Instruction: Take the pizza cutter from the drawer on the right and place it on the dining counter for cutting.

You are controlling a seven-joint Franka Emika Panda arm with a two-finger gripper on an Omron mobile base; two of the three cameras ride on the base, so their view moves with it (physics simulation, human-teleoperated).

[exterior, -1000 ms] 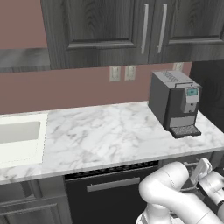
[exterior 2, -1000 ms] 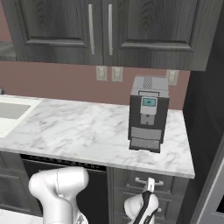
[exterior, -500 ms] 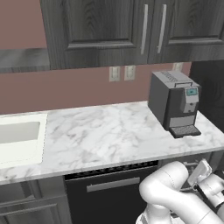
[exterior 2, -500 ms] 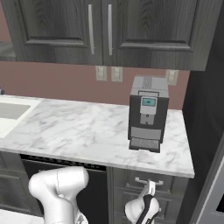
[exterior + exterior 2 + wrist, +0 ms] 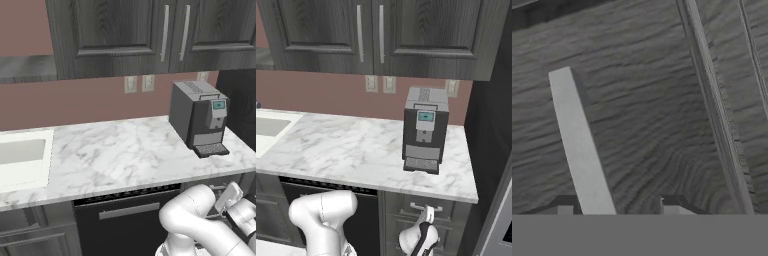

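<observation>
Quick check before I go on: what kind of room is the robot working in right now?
A home-style kitchen, rendered in simulation: a grey-veined white marble worktop with a built-in white sink, a dark grey coffee machine, and dark wood-grain wall cabinets above.

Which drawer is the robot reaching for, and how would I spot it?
Find the coffee machine on the marble worktop. Right beneath it sits a dark drawer with a silver handle. The end effector is at that handle; the neighbouring black panel has a long bar.

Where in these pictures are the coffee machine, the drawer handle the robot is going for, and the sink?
coffee machine (image 5: 425, 131), right base view, on its front panel.
drawer handle (image 5: 578, 145), hand view, on the middle of the pale bar.
sink (image 5: 22, 152), left base view, on the white basin.
</observation>
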